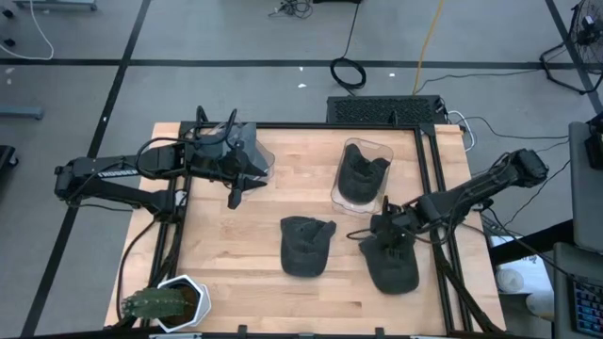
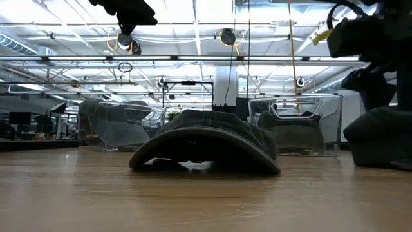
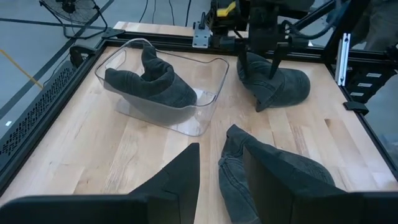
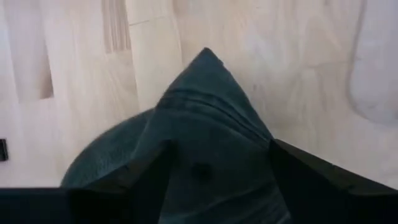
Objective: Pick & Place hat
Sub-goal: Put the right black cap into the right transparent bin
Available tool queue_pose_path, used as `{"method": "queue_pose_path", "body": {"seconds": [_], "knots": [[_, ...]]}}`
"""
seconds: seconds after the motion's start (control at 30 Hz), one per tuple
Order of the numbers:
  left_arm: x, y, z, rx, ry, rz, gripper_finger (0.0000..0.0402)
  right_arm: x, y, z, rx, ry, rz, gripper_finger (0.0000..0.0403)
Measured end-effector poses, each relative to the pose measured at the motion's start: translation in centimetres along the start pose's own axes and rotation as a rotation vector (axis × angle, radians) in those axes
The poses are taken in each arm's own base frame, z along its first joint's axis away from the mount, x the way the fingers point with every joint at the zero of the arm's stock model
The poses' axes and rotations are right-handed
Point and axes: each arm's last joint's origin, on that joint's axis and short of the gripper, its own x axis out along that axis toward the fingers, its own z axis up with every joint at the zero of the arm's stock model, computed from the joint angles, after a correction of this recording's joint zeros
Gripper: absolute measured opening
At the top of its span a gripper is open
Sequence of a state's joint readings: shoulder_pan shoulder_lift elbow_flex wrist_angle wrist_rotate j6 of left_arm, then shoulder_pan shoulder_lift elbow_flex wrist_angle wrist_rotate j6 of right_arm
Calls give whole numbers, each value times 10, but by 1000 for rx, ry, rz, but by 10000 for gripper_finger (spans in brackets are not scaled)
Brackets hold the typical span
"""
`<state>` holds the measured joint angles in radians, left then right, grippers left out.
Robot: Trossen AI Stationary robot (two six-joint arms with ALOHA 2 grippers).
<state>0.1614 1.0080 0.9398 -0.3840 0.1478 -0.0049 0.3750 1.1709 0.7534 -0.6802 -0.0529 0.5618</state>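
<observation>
From above, three dark hats show on the wooden table (image 1: 226, 273): one in a clear bin (image 1: 363, 174) at the far middle, a centre hat (image 1: 306, 245), and a right hat (image 1: 391, 262) under the right hand (image 1: 384, 229). The left hand (image 1: 236, 193) hovers far left by another clear bin (image 1: 250, 151) — a potted plant (image 1: 165, 303) sits near left.

At table height, the centre hat (image 2: 206, 149) lies brim down.

The left wrist view shows the left hand's fingers (image 3: 180, 177) narrowly apart, empty.

The right wrist view shows the right hand's fingers (image 4: 311, 171) spread either side of the right hat (image 4: 205, 143) — whether they grip it is unclear.
</observation>
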Motion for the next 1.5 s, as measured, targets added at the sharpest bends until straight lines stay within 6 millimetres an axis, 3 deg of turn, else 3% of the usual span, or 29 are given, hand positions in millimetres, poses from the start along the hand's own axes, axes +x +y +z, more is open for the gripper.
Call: {"method": "queue_pose_path", "body": {"seconds": [0.4,0.53,0.67,0.87,1.03,1.3,1.4,1.5], "knots": [[0,0,0,0,0,0,131,13,-10,-11,-95,57,15,237],[0,0,0,0,0,0,131,13,-7,-10,-136,63,85,161],[0,0,0,0,0,0,131,13,-4,-9,-195,65,148,32],[0,0,0,0,0,0,131,8,1,-5,-185,18,197,4],[0,0,0,0,0,0,131,-18,11,7,-159,-144,290,2],[0,0,0,0,0,0,131,-82,22,30,-222,-530,428,1],[0,0,0,0,0,0,131,-106,18,41,-251,-681,352,1],[0,0,0,0,1,0,131,-126,7,52,-207,-797,170,1]]}}
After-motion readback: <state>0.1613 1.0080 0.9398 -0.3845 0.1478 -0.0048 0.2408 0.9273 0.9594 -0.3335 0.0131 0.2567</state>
